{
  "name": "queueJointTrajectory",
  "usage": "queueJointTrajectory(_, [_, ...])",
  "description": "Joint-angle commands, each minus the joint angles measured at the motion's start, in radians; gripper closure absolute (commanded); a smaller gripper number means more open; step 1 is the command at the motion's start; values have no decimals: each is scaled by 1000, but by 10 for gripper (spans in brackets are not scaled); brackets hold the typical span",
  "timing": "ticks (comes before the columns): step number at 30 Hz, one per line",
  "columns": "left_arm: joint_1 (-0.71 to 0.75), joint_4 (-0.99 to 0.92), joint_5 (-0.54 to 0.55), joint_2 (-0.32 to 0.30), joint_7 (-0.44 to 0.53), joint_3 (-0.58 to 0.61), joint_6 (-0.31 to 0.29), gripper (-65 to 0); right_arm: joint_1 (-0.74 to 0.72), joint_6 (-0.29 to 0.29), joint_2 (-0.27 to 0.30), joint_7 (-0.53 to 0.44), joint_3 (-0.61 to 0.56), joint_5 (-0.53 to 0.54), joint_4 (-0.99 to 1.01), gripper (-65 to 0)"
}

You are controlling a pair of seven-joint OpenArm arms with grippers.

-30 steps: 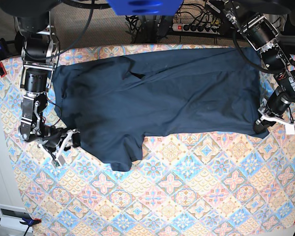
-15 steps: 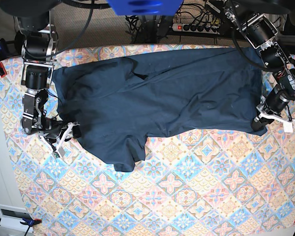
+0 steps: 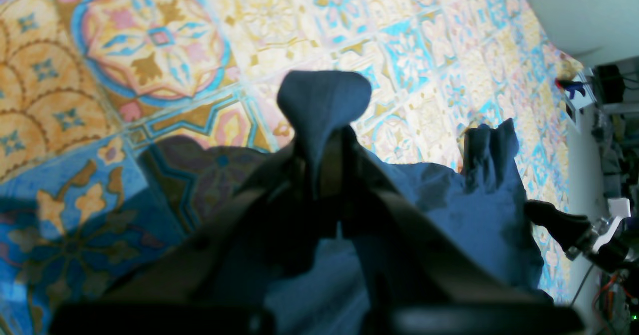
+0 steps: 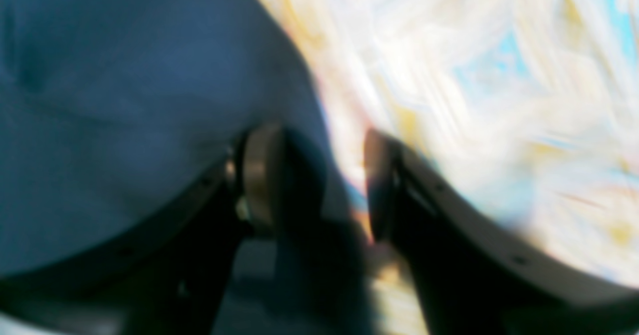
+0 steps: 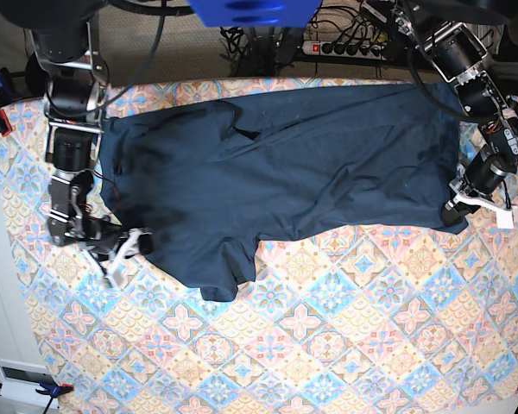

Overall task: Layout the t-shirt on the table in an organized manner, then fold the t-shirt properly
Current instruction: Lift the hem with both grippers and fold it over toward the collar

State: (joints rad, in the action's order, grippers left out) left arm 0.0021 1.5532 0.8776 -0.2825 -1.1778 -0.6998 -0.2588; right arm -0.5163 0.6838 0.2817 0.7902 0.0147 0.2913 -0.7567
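Item: the t-shirt (image 5: 285, 172), dark navy, lying spread across the far half of the table (image 5: 328, 345), its long axis running left to right, with creases across the middle and one sleeve (image 5: 229, 272) hanging out toward the near side as a rounded flap on the patterned cloth. Item: the left gripper (image 5: 453, 211), at the right edge of the scene, holding the shirt's near-right corner up off the table; its jaws are pressed together on a small bunch of navy fabric, which the left wrist view shows poking up as a rounded tuft (image 3: 322, 100) beyond the fingertips, the tiled cloth bright behind it. The rest of the shirt trails back from that pinch toward the left of the scene. Item: the right gripper (image 5: 125, 250), at the left edge of the scene, sitting low on the table just beside the shirt's near-left edge; its jaws stand well apart. The right wrist view is blurred, yet it shows one finger (image 4: 259, 175) over navy fabric and the other over pale cloth, with the shirt's edge (image 4: 304, 105) running between them; whether the fingers touch the fabric cannot be told, and nothing is clamped. Item: a power strip (image 5: 345, 47) and cables beyond the far edge of the table.
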Motion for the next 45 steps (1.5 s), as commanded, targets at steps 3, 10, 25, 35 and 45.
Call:
queueJointTrajectory(3, [-12,17,22,-21,17,-4,-3,0,-38,14,-11,-25,-19,19,-19,-249])
queueJointTrajectory(10, [-12,17,22,-21,17,-4,-3,0,-34,14,-12,-27,-51,-77,-25,-207])
queueJointTrajectory(25, [-18,17,22,-21,17,-4,-3,0,-32,14,-11,-31,-6,-79,-114,-79])
queueJointTrajectory(35, [-18,19,22,-21,17,-4,-4,0,49,14,-6,7,-8,-77,-252,-29])
queueJointTrajectory(45, [-9,20,24,-21,14,-4,-6,0,161,14,3,21,-6,-76,-409,-30])
